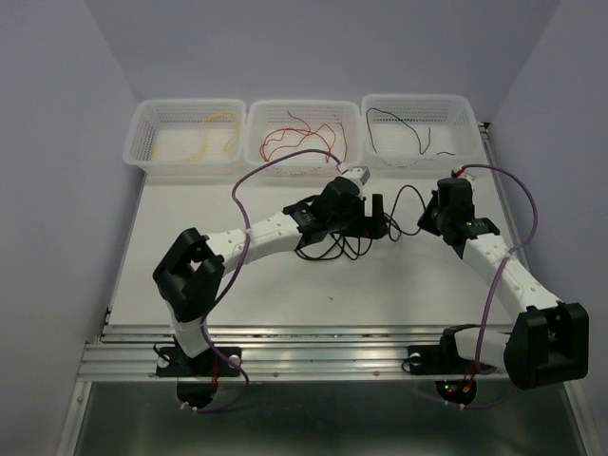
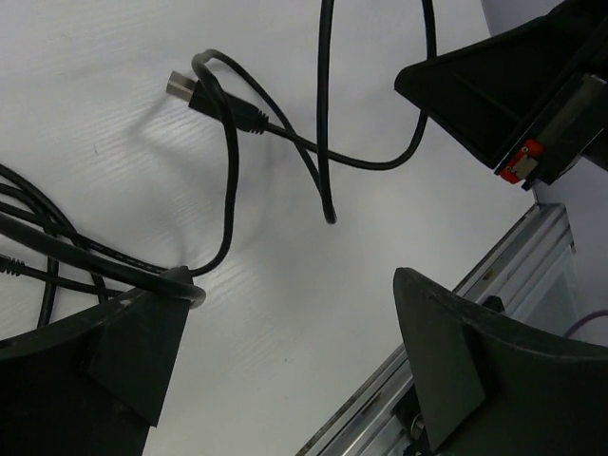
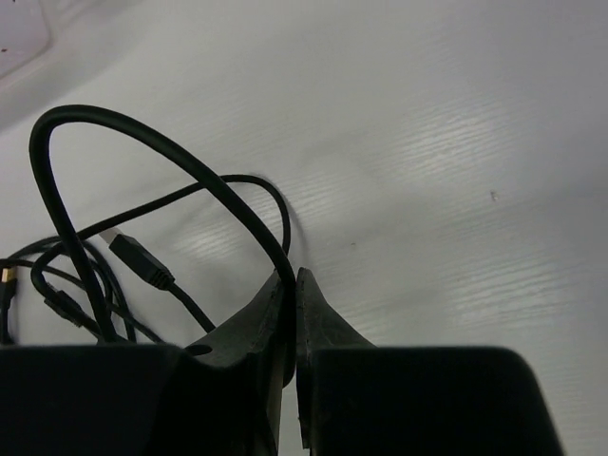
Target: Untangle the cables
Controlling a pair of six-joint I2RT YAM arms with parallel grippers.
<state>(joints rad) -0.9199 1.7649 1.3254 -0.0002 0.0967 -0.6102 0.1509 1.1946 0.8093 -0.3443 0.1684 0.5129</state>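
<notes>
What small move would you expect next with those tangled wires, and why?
Probably the right gripper should pull gently away from the tangle: its jaws are shut on a black cable looping out of that pile, while the left gripper is open.

Left arm [image 1: 256, 233] stretched inward, left fingers [image 2: 475, 370] wide apart, right arm [image 1: 503, 271] bent, right fingers [image 3: 247, 332] together

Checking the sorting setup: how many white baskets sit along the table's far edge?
3. The left basket holds a yellow cable, the middle basket dark red cables, the right basket a thin black wire. None looks hidden.
</notes>
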